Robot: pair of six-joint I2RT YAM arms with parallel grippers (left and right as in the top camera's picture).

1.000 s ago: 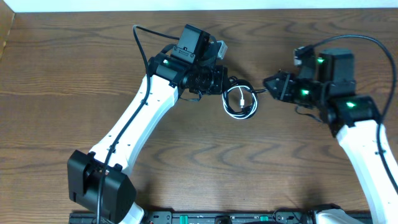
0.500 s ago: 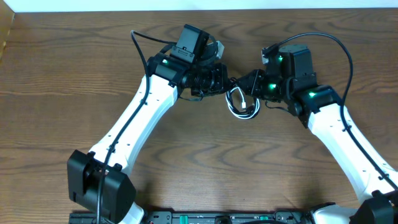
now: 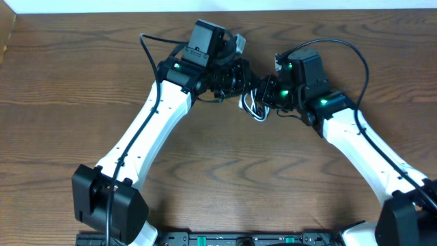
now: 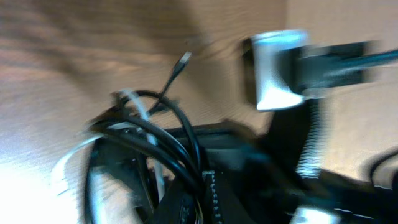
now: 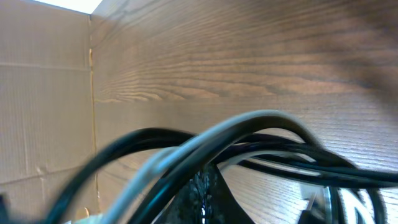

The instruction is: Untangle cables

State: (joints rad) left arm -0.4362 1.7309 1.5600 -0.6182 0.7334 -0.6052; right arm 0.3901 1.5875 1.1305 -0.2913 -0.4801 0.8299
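— Underneath?
— Brown wood-grain table (image 3: 218, 178), evenly lit, with a soft sheen.
— And at the far edge?
— Pale white strip (image 3: 341, 5) along it; creased cardboard panel (image 5: 43, 93) standing upright at the left side, bright patch above.

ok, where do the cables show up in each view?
Overhead: cables at top centre, between the left gripper and the right gripper.
Left wrist: cables at lower left, black and white loops, blurred.
Right wrist: cables very close up, arching across the lower half.
Shared landmark: the wood-grain table, behind the cables in all three views.
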